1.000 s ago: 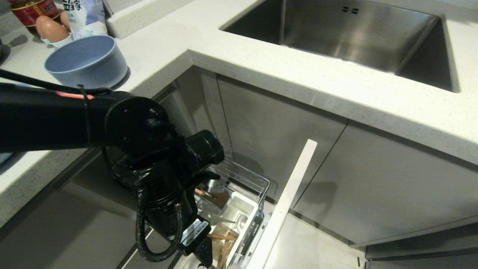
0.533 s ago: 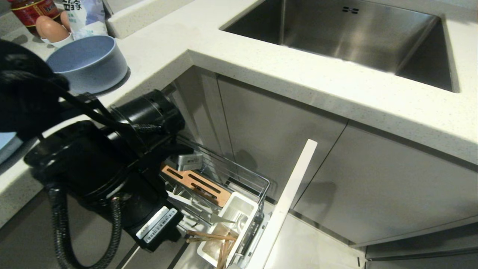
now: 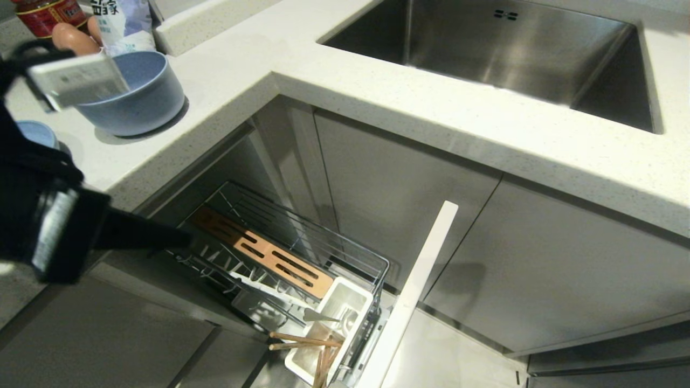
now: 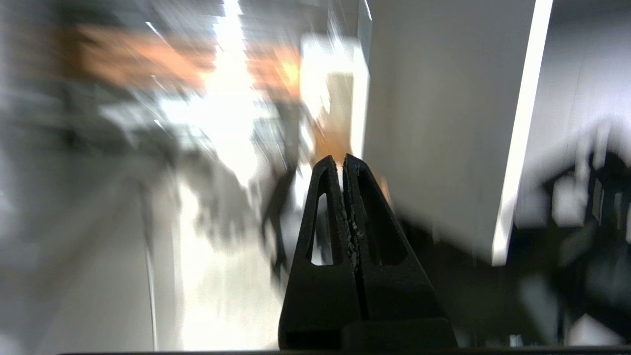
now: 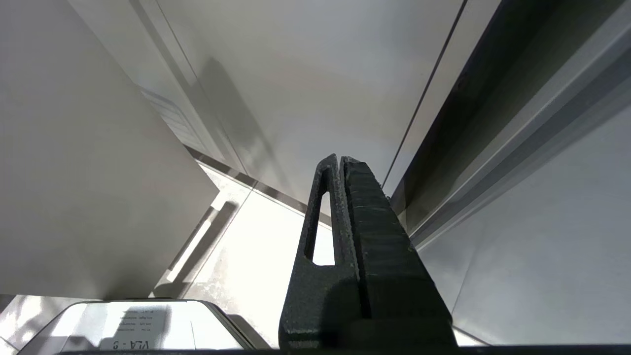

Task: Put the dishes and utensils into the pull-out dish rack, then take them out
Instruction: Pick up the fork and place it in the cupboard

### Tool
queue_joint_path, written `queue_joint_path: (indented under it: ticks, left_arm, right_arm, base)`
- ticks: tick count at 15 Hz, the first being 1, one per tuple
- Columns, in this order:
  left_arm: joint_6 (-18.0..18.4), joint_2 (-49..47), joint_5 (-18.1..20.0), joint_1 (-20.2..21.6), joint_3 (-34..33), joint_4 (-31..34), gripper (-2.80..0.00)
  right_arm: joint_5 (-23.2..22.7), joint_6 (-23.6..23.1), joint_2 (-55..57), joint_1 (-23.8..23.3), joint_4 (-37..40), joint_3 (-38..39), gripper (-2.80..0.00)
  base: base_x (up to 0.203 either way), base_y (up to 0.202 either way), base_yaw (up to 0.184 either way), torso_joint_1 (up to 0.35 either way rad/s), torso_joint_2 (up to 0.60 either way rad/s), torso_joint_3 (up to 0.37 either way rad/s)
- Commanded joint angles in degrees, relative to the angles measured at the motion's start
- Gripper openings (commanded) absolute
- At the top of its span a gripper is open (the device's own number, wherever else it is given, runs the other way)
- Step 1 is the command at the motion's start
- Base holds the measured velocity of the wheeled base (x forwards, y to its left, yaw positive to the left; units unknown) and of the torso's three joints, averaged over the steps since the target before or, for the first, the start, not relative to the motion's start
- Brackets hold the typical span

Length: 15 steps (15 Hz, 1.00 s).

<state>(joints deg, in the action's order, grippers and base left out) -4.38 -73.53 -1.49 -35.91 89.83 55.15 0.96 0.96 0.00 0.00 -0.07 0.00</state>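
Looking down from my head camera, I see the pull-out dish rack (image 3: 302,253) drawn out of the cabinet below the desk (image 3: 334,91), its flat white front panel (image 3: 415,293) standing at about five o'clock from the picture's middle. The slotted wooden strip (image 3: 264,253) lies along the chrome wire basket, and the white cutlery box (image 3: 337,318) sits at the panel end. The wooden chopsticks (image 3: 310,345) lie in that box, some crossing its near rim and some leaning inside it. A slim silver utensil (image 3: 315,317) lies across the box rim just above the chopsticks.

Up on the desk at ten o'clock stands the light blue bowl (image 3: 143,102), upright. At nine o'clock from it, a sliver of the light blue plate (image 3: 38,133) shows behind my left arm (image 3: 48,226), which fills the left edge of the view and points toward the rack's far end.

My left hand (image 4: 343,160) is pressed fully closed, its two fingers meeting with nothing between them; its own camera view is blurred, with the rack's pale shapes beyond the tips. My right hand (image 5: 340,160) is likewise closed on nothing, parked low beside the grey cabinet fronts (image 5: 305,74) and the pale floor (image 5: 256,246). The steel sink (image 3: 512,54) is sunk into the desk at one o'clock.
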Motion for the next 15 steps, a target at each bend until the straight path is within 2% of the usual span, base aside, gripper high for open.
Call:
queue_joint_path:
  ticks: [1, 5, 10, 12, 14, 15]
  left_arm:
    - [-0.02, 5.8, 0.03, 4.93, 0.42, -3.09, -2.8]
    - [0.17, 10.08, -0.17, 20.17, 2.29, -10.94, -2.8]
    - [2.84, 12.65, -1.25, 40.57, 5.11, -12.84, -2.8]
    - [4.66, 12.51, -1.36, 48.34, 7.02, -10.89, -2.8]
    - [7.07, 11.14, -1.36, 54.65, 11.9, -2.72, -2.8]
    - [7.68, 10.03, -1.34, 56.37, 14.43, 1.76, -2.8]
  right_arm:
    - [0.0, 0.0, 0.0, 0.0, -0.01, 0.02, -2.8]
    - [0.0, 0.0, 0.0, 0.0, -0.01, 0.07, -2.8]
    - [0.0, 0.0, 0.0, 0.0, -0.01, 0.09, -2.8]
    - [0.0, 0.0, 0.0, 0.0, -0.01, 0.09, -2.8]
    - [0.0, 0.0, 0.0, 0.0, -0.01, 0.02, -2.8]
    - [0.0, 0.0, 0.0, 0.0, -0.01, 0.03, -2.8]
  base:
    - [0.0, 0.0, 0.0, 0.0, 0.0, 0.0]
    - [0.0, 0.0, 0.0, 0.0, 0.0, 0.0]
    - [0.0, 0.0, 0.0, 0.0, 0.0, 0.0]
    - [0.0, 0.0, 0.0, 0.0, 0.0, 0.0]
    - [0.0, 0.0, 0.0, 0.0, 0.0, 0.0]
    - [0.0, 0.0, 0.0, 0.0, 0.0, 0.0]
